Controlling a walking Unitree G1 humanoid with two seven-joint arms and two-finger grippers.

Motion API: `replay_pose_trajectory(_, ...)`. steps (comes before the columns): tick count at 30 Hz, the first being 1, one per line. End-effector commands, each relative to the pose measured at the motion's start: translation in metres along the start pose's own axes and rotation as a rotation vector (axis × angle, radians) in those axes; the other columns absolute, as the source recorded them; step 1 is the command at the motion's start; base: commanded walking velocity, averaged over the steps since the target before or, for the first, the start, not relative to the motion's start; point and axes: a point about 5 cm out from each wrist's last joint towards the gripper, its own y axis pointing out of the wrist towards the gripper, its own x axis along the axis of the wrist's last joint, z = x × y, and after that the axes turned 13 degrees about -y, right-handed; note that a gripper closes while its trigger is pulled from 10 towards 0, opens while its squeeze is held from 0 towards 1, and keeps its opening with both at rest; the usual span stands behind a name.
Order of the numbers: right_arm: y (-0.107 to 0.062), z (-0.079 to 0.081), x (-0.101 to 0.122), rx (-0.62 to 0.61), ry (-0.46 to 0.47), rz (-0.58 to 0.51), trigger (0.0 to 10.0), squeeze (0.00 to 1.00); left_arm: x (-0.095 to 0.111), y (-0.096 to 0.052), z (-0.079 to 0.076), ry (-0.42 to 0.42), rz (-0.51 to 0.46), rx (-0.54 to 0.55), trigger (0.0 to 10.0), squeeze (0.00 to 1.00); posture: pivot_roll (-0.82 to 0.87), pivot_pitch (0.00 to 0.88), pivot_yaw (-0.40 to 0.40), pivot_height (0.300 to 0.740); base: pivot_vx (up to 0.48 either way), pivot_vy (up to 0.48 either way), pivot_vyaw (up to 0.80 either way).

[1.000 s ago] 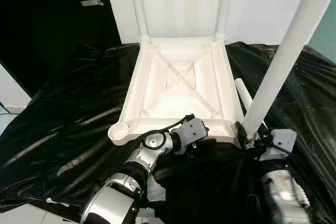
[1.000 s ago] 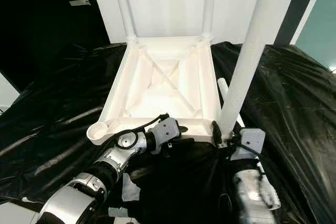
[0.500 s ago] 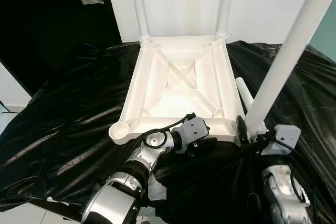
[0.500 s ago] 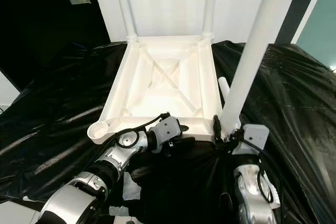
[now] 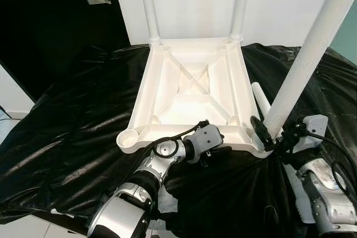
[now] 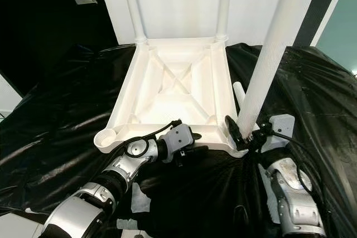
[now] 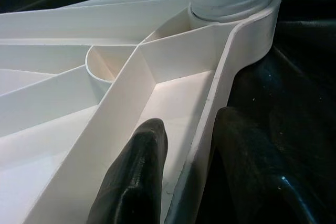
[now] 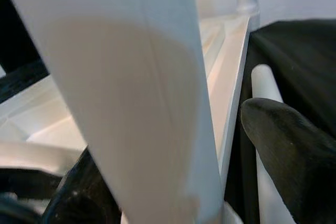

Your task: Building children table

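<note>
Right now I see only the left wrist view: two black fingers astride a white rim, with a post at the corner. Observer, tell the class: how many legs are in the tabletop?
Observer: Two stand upright in the far corners, the far-left leg and the far-right leg. The tabletop lies upside down.
Operator: And the post at my corner?
Observer: That is the third leg, tilted to the right. The right gripper is open around its base at the near-right corner.
Operator: Which corner is left?
Observer: The near-left socket is empty.
Operator: Is there a leg for it?
Observer: Yes, a loose leg lies on the black sheet by the tabletop's right edge.
</note>
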Motion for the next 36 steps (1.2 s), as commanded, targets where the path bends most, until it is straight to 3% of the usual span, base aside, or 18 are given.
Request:
replay_pose_trajectory(1, 0.0, 0.002, -0.002, 0.017, 0.014, 0.007, 10.0, 0.0, -0.029, -0.006, -0.005, -0.083, 0.096, 0.063, 10.0, 0.0, -0.09, 0.0, 0.031, 0.74, 0.0, 0.0, 0.0)
replay_pose_trajectory(5, 0.002, 0.005, -0.005, 0.035, 0.021, 0.024, 9.6, 0.0, -0.027, -0.003, -0.005, -0.082, 0.092, 0.059, 10.0, 0.0, -0.09, 0.0, 0.031, 0.74, 0.0, 0.0, 0.0)
replay_pose_trajectory(6, 0.002, 0.007, -0.005, 0.049, 0.02, 0.026, 4.4, 0.0, -0.026, -0.002, -0.005, -0.082, 0.091, 0.059, 10.0, 0.0, -0.09, 0.0, 0.03, 0.74, 0.0, 0.0, 0.0)
replay_pose_trajectory(7, 0.001, 0.01, -0.006, 0.065, 0.023, 0.025, 0.0, 0.0, -0.025, -0.002, -0.005, -0.082, 0.09, 0.06, 10.0, 0.0, -0.09, 0.0, 0.029, 0.74, 0.0, 0.0, 0.0)
replay_pose_trajectory(10, 0.001, 0.015, -0.006, 0.094, 0.02, 0.023, 0.0, 0.0, -0.025, -0.002, -0.005, -0.082, 0.089, 0.059, 10.0, 0.0, -0.1, 0.0, 0.031, 0.74, 0.0, 0.0, 0.0)
replay_pose_trajectory(14, 0.0, 0.023, -0.008, 0.057, -0.161, 0.055, 0.0, 0.0, -0.026, -0.001, -0.007, -0.081, 0.09, 0.053, 10.0, 0.0, -0.1, 0.0, 0.028, 0.74, 0.0, 0.0, 0.0)
replay_pose_trajectory(17, -0.001, 0.025, -0.013, 0.007, -0.16, 0.089, 0.0, 0.0, -0.026, -0.001, -0.007, -0.081, 0.09, 0.053, 10.0, 0.0, -0.09, 0.0, 0.025, 0.74, 0.0, 0.0, 0.0)
replay_pose_trajectory(20, -0.004, 0.029, -0.022, -0.086, -0.125, 0.155, 0.0, 0.0, -0.026, -0.001, -0.007, -0.083, 0.089, 0.059, 10.0, 0.0, -0.08, 0.0, 0.017, 0.74, 0.0, 0.0, 0.0)
replay_pose_trajectory(24, -0.015, 0.046, -0.039, -0.307, 0.028, 0.262, 0.0, 0.0, -0.028, -0.004, -0.006, -0.09, 0.084, 0.067, 10.0, 0.0, -0.06, 0.0, 0.019, 0.74, 0.0, 0.0, 0.0)
replay_pose_trajectory(29, -0.008, 0.048, -0.037, -0.422, 0.093, 0.222, 0.0, 0.0, -0.033, -0.008, -0.008, -0.092, 0.094, 0.062, 10.0, 0.0, -0.06, 0.0, 0.024, 0.74, 0.0, 0.0, 0.0)
replay_pose_trajectory(30, 0.0, 0.051, -0.027, -0.436, 0.112, 0.147, 0.0, 0.0, -0.034, -0.009, -0.007, -0.092, 0.099, 0.063, 10.0, 0.0, -0.06, 0.0, 0.027, 0.74, 0.0, 0.0, 0.0)
replay_pose_trajectory(35, 0.019, 0.064, -0.014, -0.377, 0.104, 0.047, 0.0, 0.0, -0.032, -0.007, -0.007, -0.087, 0.099, 0.06, 10.0, 0.0, -0.06, 0.0, 0.032, 0.74, 0.0, 0.0, 0.0)
replay_pose_trajectory(36, 0.02, 0.065, -0.014, -0.36, 0.099, 0.051, 3.8, 0.0, -0.03, -0.005, -0.007, -0.086, 0.094, 0.06, 10.0, 0.0, -0.06, 0.0, 0.033, 0.74, 0.0, 0.0, 0.0)
